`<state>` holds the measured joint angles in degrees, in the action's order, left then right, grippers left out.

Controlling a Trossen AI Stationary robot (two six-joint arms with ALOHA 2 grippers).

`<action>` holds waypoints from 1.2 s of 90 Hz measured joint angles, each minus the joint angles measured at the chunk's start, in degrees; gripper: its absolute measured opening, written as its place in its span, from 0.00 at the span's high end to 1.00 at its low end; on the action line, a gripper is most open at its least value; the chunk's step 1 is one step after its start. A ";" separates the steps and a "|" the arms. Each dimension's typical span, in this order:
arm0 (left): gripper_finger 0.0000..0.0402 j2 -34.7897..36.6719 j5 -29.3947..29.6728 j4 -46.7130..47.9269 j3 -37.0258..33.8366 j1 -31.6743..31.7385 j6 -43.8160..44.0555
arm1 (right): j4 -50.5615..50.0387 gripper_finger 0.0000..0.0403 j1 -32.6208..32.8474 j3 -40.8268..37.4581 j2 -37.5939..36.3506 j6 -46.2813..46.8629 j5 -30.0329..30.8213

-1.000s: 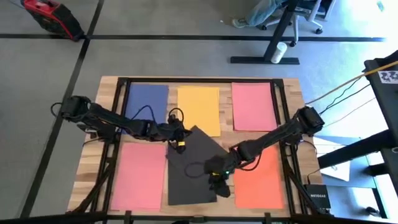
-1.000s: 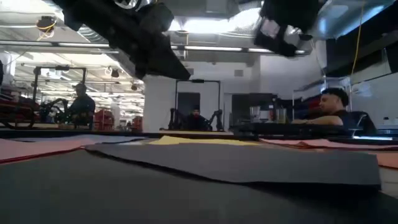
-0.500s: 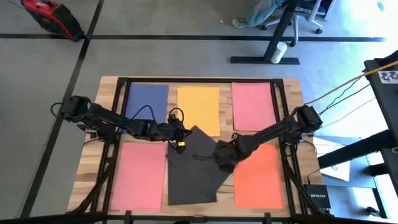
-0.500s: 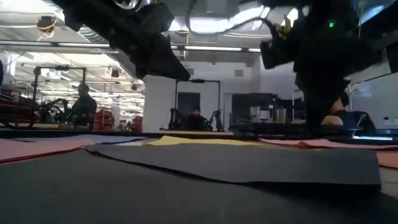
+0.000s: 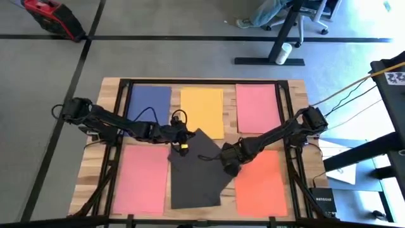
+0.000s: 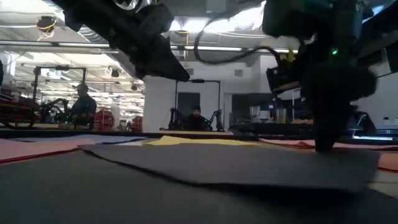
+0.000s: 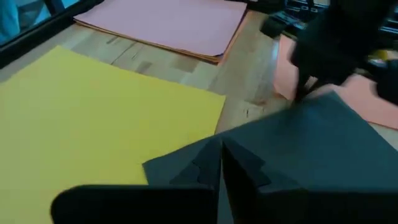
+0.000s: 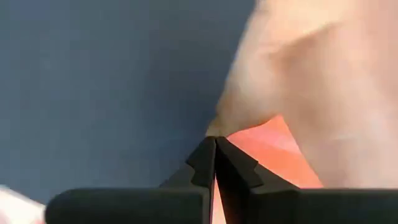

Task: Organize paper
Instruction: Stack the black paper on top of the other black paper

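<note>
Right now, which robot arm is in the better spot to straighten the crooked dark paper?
Probably the right. The right gripper, fingers shut, presses down at the tilted dark paper's right corner, so it could slide it. The left gripper sits shut at the top corner.

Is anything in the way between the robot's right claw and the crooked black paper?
Nothing visible is. The right gripper is already down at the right corner of the tilted black sheet, fingers closed, beside the orange sheet.
</note>
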<state>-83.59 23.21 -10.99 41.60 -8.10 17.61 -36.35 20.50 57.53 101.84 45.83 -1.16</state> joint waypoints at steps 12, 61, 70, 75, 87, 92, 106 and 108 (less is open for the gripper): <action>1.00 0.00 -0.01 -0.01 0.00 0.00 0.00 | 2.38 1.00 1.96 -0.06 0.00 1.41 -2.87; 1.00 0.00 -0.03 0.38 0.02 -0.13 0.00 | -9.50 1.00 3.88 3.50 -7.55 4.54 9.39; 1.00 0.00 -0.05 0.90 0.02 -0.15 0.24 | -11.92 1.00 5.17 3.43 -7.61 6.88 6.97; 1.00 0.00 -0.04 1.54 0.02 -0.15 0.46 | -10.90 1.00 6.62 2.94 -7.54 7.91 6.27; 1.00 0.00 -0.07 1.91 0.03 -0.15 0.74 | -7.20 1.00 8.62 1.45 -7.32 10.28 7.65; 1.00 0.00 -0.24 1.96 0.07 -0.22 1.18 | -4.56 1.00 8.34 0.70 -7.31 10.98 8.37; 1.00 0.00 -3.50 3.10 0.07 -0.86 1.37 | -1.83 1.00 6.95 -1.65 -5.01 11.16 7.31; 1.00 0.00 -3.85 3.39 0.07 -0.97 1.36 | -1.36 1.00 6.73 -1.81 -4.73 11.10 7.29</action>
<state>-83.59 19.37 -7.61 41.67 -9.06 18.97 -37.71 27.23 55.73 97.11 56.93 6.13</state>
